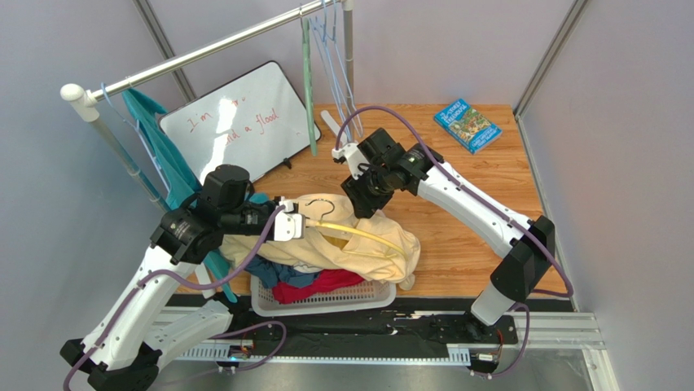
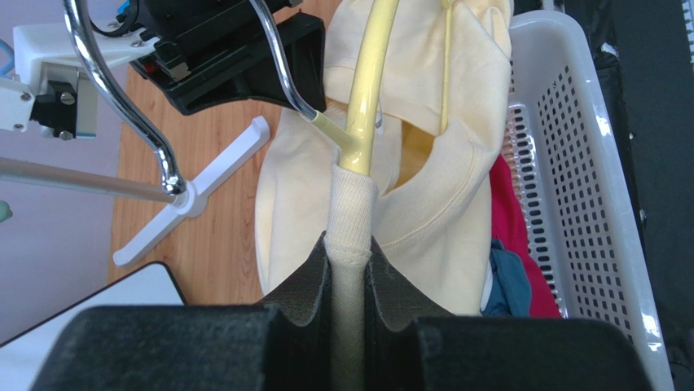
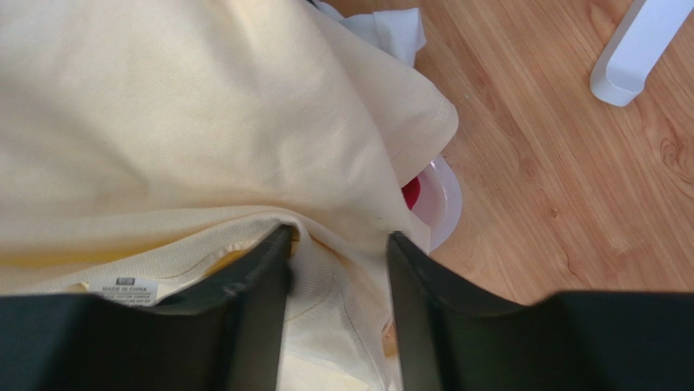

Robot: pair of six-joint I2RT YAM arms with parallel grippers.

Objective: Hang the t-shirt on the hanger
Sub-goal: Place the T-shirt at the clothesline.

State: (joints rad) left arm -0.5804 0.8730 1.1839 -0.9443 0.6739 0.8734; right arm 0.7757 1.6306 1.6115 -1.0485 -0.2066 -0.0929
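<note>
Wood-grain worktop [image 1: 459,246] between grey partition walls, white laundry basket [image 1: 342,300] at near edge. Found the t-shirt [image 1: 371,224] heaped over that basket, with the hanger [image 1: 358,235] lying partly inside its neck opening and the silver hook [image 2: 281,65] outside. Left gripper [image 2: 350,277]: jaws clamped on ribbed neck band with a yellow hanger arm sheathed inside. Right gripper [image 3: 338,269]: jaws closing on a fold of neck fabric just beside the label [image 3: 124,287]. Judged step: working the neck over the hanger shoulders. Recommend holding the left grip firm, drawing the right-hand neck edge outward over the free hanger end, keeping the hook clear of cloth, sparing the ribbing from overstretch. Legible: "MADE IN CHINA" on label; red handwriting on whiteboard [image 1: 236,122], "I'm" and "a flood" readable, remainder smudged. Title on blue book [image 1: 467,125] too small to read.
</note>
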